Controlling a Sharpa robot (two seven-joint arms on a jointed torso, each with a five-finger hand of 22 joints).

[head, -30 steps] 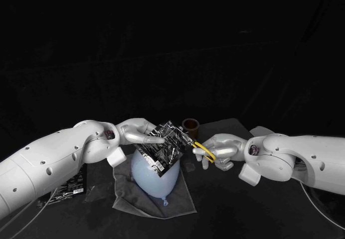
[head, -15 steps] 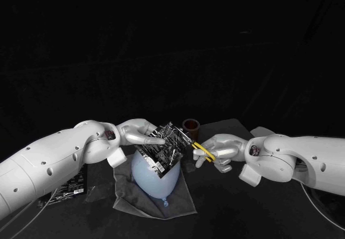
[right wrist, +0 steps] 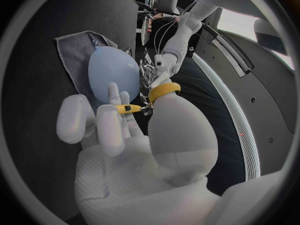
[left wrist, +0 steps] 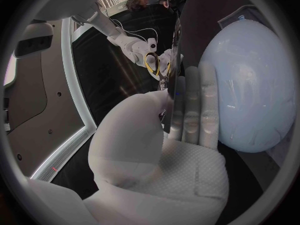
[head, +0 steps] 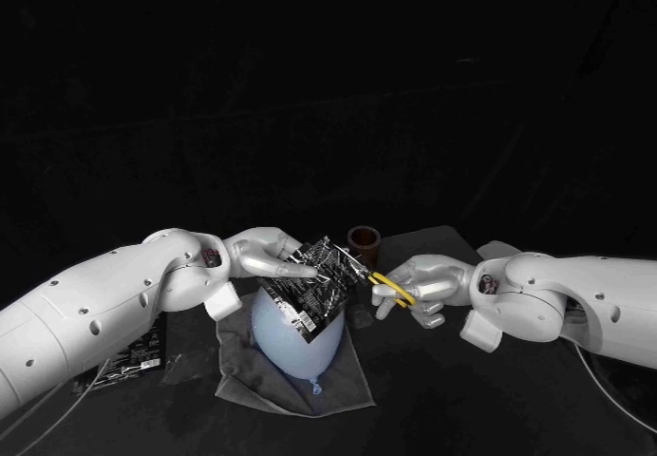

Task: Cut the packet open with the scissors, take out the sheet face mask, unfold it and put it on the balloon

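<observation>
Packet [head: 312, 277] in grip of left hand [head: 260, 255]

Head view: from above, angled down at the work area, moderately far. Left wrist view: close behind the left hand [left wrist: 165, 135], looking past the balloon [left wrist: 250, 85]. Right wrist view: likewise behind the right hand [right wrist: 125, 135]. Shared by all three: balloon, scissors [head: 387, 288].

Dark printed packet [head: 312, 277] hangs tilted above the pale blue balloon [head: 294, 344], yellow-handled scissors [head: 389, 287] just beside its edge.
</observation>
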